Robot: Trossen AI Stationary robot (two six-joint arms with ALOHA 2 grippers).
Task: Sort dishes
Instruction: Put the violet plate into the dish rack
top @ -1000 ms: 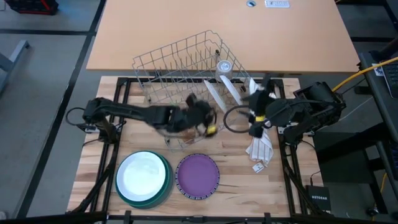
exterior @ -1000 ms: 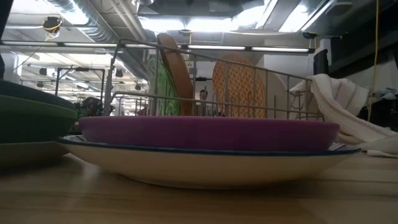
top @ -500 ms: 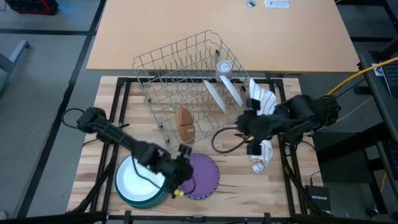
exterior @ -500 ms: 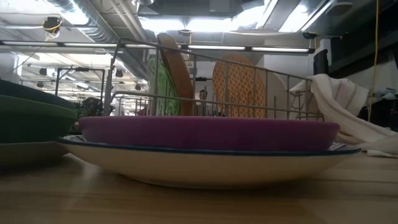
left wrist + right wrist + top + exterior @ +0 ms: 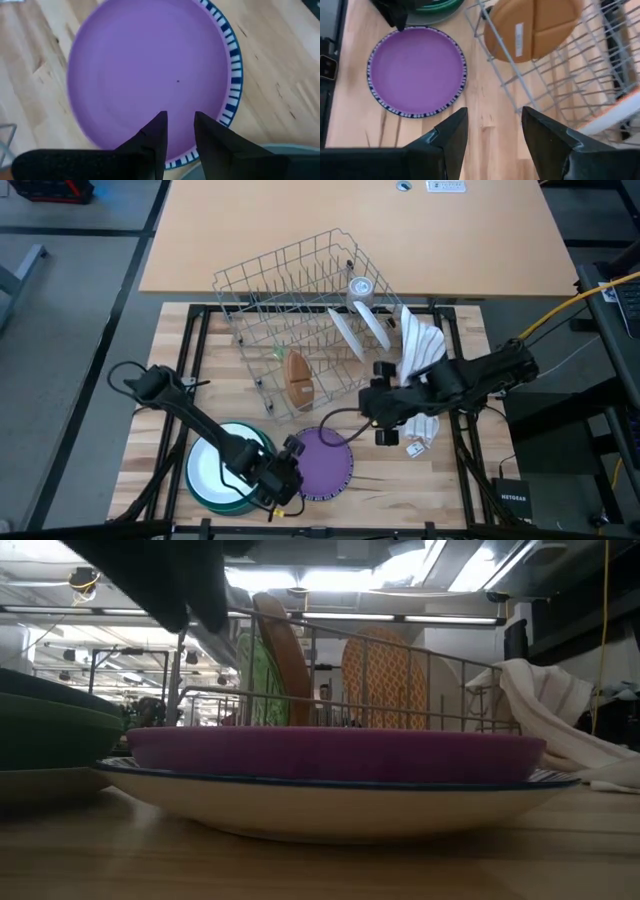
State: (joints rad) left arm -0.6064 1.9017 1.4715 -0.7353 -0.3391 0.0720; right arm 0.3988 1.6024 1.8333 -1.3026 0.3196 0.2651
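Both arms have shifted toward the near edge since the earlier views; the left gripper [image 5: 284,492] hangs with fingers slightly parted and empty over the left rim of the round purple plate [image 5: 318,463] (nested on a blue-striped white one), beside the white plate in the green bowl [image 5: 228,464]; the right gripper [image 5: 377,412], spread and empty, hovers between purple plate and grey wire rack [image 5: 300,300], where the brown dish [image 5: 296,379] stands; judging the next pick, approach the purple plate's rim squarely.
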